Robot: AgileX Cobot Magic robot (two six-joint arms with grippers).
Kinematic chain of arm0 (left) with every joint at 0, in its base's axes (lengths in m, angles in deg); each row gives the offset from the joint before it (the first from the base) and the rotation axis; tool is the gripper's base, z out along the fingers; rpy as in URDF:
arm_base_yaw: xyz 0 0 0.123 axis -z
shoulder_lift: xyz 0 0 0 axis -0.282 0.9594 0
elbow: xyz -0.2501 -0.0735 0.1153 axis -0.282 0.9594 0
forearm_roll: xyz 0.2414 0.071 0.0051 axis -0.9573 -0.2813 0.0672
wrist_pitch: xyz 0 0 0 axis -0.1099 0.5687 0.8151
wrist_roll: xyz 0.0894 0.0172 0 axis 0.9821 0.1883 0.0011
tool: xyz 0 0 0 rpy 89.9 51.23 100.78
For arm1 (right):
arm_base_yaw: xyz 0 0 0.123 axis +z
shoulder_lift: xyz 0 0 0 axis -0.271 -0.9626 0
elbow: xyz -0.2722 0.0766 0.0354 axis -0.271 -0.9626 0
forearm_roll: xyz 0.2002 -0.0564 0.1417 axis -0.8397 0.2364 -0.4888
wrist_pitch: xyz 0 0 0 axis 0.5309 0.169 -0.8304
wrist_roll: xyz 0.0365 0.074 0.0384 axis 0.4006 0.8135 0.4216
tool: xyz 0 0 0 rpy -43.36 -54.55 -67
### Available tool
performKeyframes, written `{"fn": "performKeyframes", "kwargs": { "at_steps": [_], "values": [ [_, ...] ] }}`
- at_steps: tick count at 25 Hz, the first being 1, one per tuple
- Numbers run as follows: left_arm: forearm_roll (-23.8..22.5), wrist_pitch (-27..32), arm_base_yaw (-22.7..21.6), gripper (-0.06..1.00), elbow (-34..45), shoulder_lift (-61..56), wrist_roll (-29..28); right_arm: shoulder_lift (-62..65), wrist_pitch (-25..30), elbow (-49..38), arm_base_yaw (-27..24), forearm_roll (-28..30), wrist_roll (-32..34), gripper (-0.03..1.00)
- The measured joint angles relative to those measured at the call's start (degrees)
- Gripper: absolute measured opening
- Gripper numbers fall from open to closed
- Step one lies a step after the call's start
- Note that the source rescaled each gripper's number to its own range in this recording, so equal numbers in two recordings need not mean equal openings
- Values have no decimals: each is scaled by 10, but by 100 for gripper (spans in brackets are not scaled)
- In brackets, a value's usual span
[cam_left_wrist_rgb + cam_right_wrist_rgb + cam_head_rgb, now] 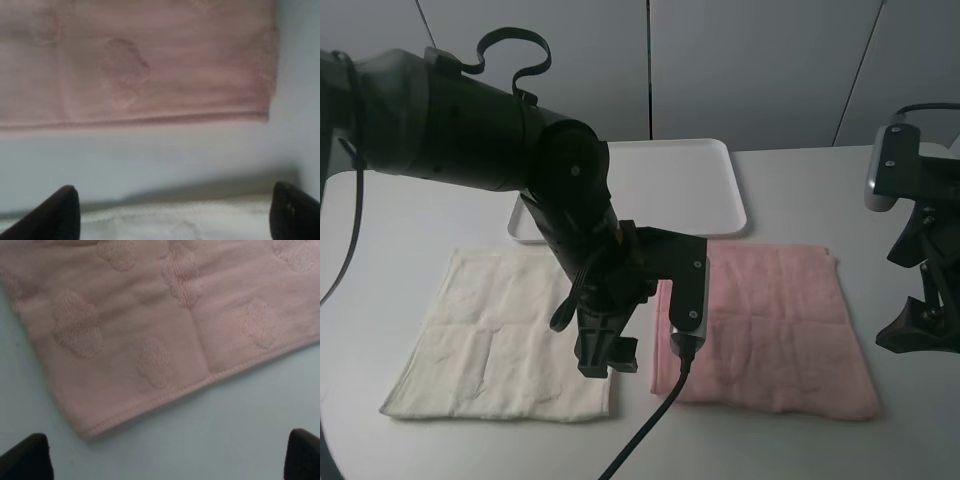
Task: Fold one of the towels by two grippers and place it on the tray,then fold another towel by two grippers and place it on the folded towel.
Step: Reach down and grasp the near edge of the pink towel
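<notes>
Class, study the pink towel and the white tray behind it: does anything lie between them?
Nothing visible does. Only a narrow strip of bare table separates the pink towel from the tray, whose visible part holds nothing.

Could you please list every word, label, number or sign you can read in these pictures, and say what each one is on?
No text can be read in any view.
Pink towel: only raised cloud-like shapes, no letters.
White towel: faint pattern, no writing.
Tray: plain white, no mark.
Silver camera housing: no label can be made out.
</notes>
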Motion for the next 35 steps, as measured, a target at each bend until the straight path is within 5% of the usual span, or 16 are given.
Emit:
{"fn": "performKeyframes", "kwargs": {
  "at_steps": [9,35],
  "values": [
    [-5,-13,54,98,0,30,1,-15,-41,-44,0,0,-36,100],
    [-40,-39,84,98,-2,78,-27,-15,-67,-117,45,30,-50,100]
  ]
}}
